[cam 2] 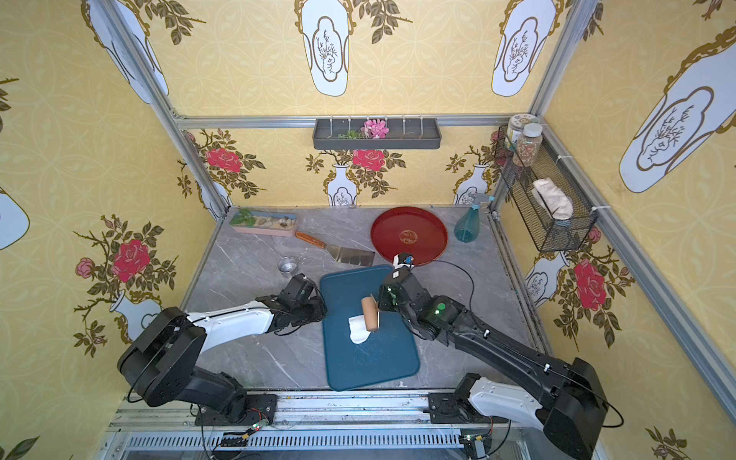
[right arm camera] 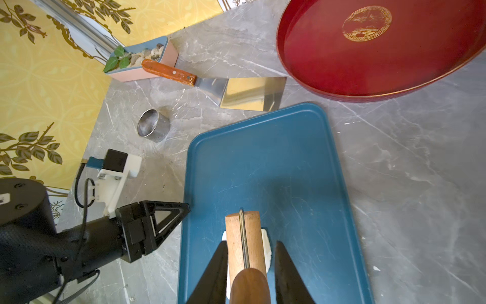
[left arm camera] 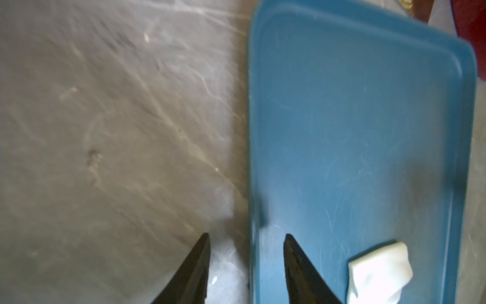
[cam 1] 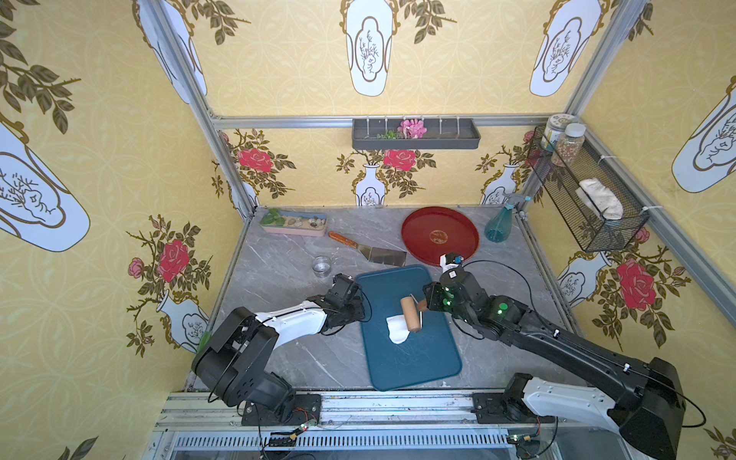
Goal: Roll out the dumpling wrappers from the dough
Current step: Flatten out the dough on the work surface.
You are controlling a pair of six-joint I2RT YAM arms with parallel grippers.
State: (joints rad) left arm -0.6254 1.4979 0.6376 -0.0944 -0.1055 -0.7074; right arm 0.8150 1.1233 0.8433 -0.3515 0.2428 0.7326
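Right wrist view looks down my right gripper (right arm camera: 251, 243): its jaws are closed partway on the roller (right arm camera: 234, 237), gripping the dark handle, and the wooden drum runs out ahead of the fingertips. Dough (right arm camera: 266, 247) peeps out from under the drum on either side, just ahead of those jaws, on the blue tray (right arm camera: 263, 163). This view shows clearly what lies beyond the tray: a steel cup (right arm camera: 153, 125), a scraper (right arm camera: 252, 93) and a red tray (right arm camera: 328, 65), all well ahead of the jaws and untouched.

From the left wrist I see what the top views hide: my left gripper (left arm camera: 247, 235) stands open and holds nothing, one finger over the table (left arm camera: 118, 131), its mate over the tray's rim, the rim running between them. The dough (left arm camera: 378, 271) lies off to that second finger's outer side, near but apart. It looks like a thick folded piece here, not a round disc. No roller shows in this view.

In both top views the roller (cam 1: 411, 314) (cam 2: 370, 314) lies across the edge of the dough (cam 1: 396, 330) (cam 2: 357, 332) nearest my right jaws, and most of the dough shows on the side toward my left gripper (cam 1: 358, 306).
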